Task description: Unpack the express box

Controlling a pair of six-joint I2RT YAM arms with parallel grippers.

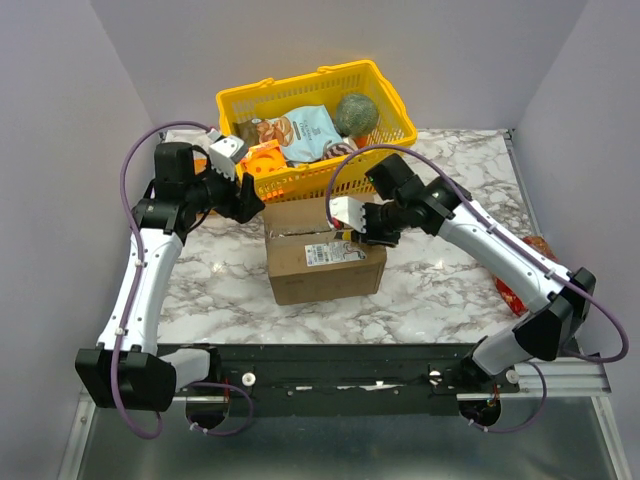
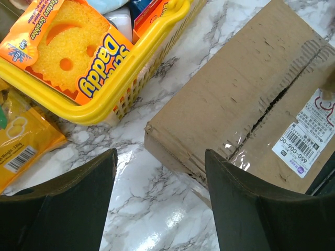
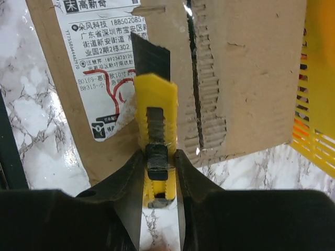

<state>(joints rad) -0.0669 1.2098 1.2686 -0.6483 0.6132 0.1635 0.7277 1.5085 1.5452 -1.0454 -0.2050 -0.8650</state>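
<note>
Top view: express box [image 1: 325, 262] lay shut on the table [image 1: 440, 295], just before the yellow basket [image 1: 395, 100]; right end effector [image 1: 352, 232] hung over the box top, nearer than the left end effector [image 1: 243, 200]. Left wrist: left end effector [image 2: 161, 157] gaped empty off a box corner. Right wrist: right end effector [image 3: 157, 157] clamped a utility knife [image 3: 156, 94], blade parallel to the box's lengthwise seam [image 3: 194, 78], just beside it.

White-shelled left arm [image 1: 143, 275] and right arm [image 1: 500, 250], black joints, purple cables [image 1: 123, 185], dark wedge fingers [image 2: 63, 209]

brown express box [image 1: 322, 268], yellow basket [image 1: 300, 180], marbled table [image 1: 430, 292]
</note>
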